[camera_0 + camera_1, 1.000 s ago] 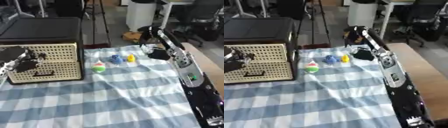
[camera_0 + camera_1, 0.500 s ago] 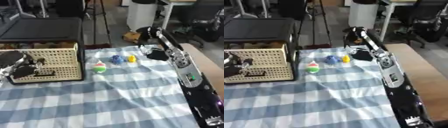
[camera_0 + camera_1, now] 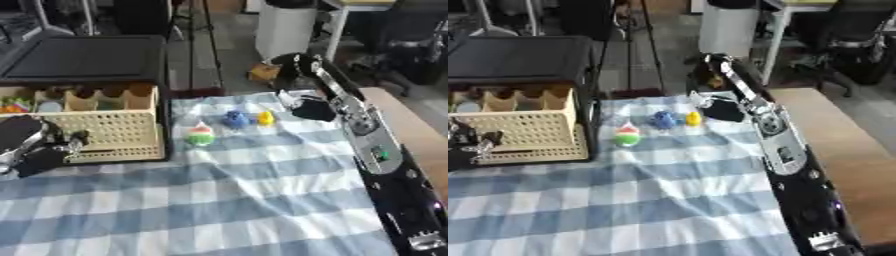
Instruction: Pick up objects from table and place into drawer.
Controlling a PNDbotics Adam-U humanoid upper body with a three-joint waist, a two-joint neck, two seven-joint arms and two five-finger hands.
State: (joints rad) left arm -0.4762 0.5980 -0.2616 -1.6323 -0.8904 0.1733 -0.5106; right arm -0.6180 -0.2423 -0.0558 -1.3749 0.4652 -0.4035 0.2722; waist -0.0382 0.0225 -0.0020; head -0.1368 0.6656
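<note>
The left robot hand [image 3: 39, 150] seems clamped on the open drawer [image 3: 83, 122]; the right robot hand [image 3: 308, 107], fingers unclear, must next grasp the yellow toy [image 3: 266, 118] beside it.

The right arm [image 3: 372, 145] was black with silver joints and a small green light. The left hand [image 3: 35, 150] was black with silver parts.

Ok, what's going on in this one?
The robot's left hand is at the front of the cream drawer, which stands pulled out from under the black cabinet, with small things in its back compartments. Three small toys, a green and red one, a blue one and a yellow one, lie on the checked cloth. The right hand hovers by the yellow one, holding nothing.
</note>
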